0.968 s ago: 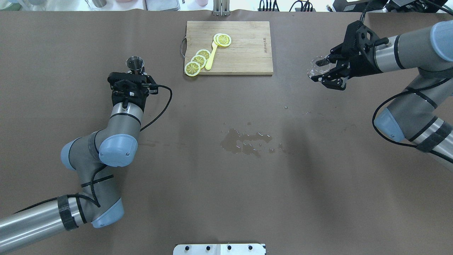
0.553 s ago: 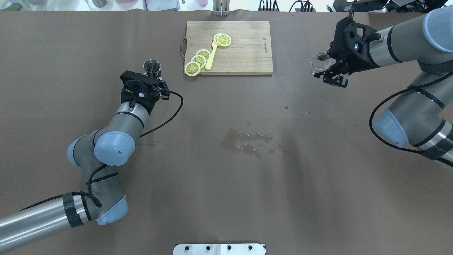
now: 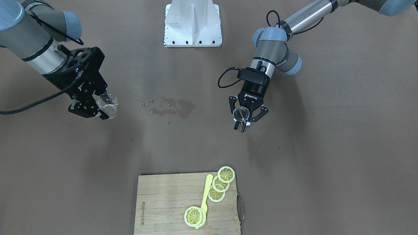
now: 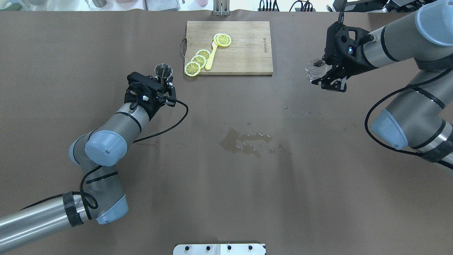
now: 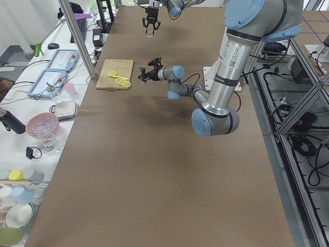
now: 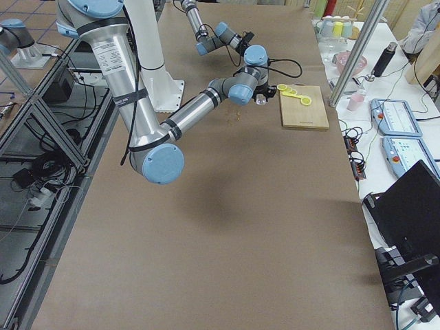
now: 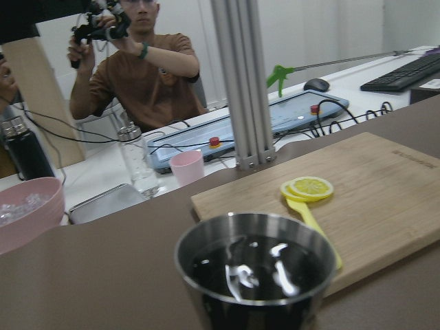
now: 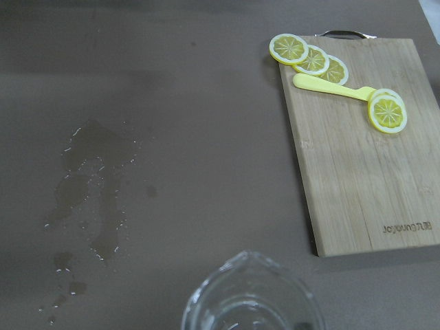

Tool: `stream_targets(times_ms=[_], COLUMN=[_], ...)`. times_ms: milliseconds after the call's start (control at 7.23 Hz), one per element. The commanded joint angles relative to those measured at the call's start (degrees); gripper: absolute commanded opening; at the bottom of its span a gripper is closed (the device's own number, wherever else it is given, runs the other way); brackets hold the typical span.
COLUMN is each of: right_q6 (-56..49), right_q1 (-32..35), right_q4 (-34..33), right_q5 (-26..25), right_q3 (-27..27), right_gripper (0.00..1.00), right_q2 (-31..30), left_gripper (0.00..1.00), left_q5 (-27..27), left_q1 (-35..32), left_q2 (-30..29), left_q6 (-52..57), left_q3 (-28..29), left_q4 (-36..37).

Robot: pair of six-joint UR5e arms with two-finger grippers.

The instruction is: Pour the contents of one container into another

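A small steel cup (image 4: 163, 69) of dark liquid hangs upright in my left gripper (image 4: 163, 78), which is shut on it just left of the cutting board. The left wrist view shows the same cup (image 7: 254, 275) up close, nearly full. In the front-facing view the steel cup (image 3: 242, 113) sits between the left gripper's (image 3: 242, 121) fingers. At the far right my right gripper (image 4: 318, 72) is shut on a clear glass beaker (image 4: 314, 67), held above the table. The beaker (image 3: 108, 103) looks empty, and its spouted rim (image 8: 251, 295) fills the bottom of the right wrist view.
A wooden cutting board (image 4: 244, 53) with lemon slices (image 4: 198, 60) and a yellow utensil (image 4: 211, 56) lies at the far middle. A wet spill (image 4: 244, 141) marks the table's centre. The white base plate (image 4: 219, 249) is at the near edge.
My left arm has carried the steel cup to the right, toward the cutting board's corner. My right gripper has turned and shifted slightly with the beaker.
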Motion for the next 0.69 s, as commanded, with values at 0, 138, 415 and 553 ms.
stream_targets(times_ms=[0, 138, 415, 553], right_q6=[0.0, 0.2, 0.2, 0.1], right_q1=[-0.1, -0.3, -0.6, -0.7], right_q4=[-4.5, -5.4, -11.8, -13.0], right_q5=[1.6, 1.6, 1.5, 0.9], right_q3=[-0.1, -0.2, 0.0, 0.0], right_gripper=[0.0, 0.0, 0.0, 0.0], right_q2=[2.3, 2.7, 6.0, 6.7], left_gripper=[0.0, 0.0, 0.0, 0.0], left_q5=[-4.0, -4.1, -5.0, -6.2], left_q1=[0.2, 0.3, 1.4, 1.6], left_q2=[0.0, 0.0, -3.3, -3.8], left_q6=[0.4, 0.4, 0.3, 0.3], left_q3=[2.7, 2.5, 2.3, 2.4], left_q4=[-8.0, -8.5, -9.4, -9.4])
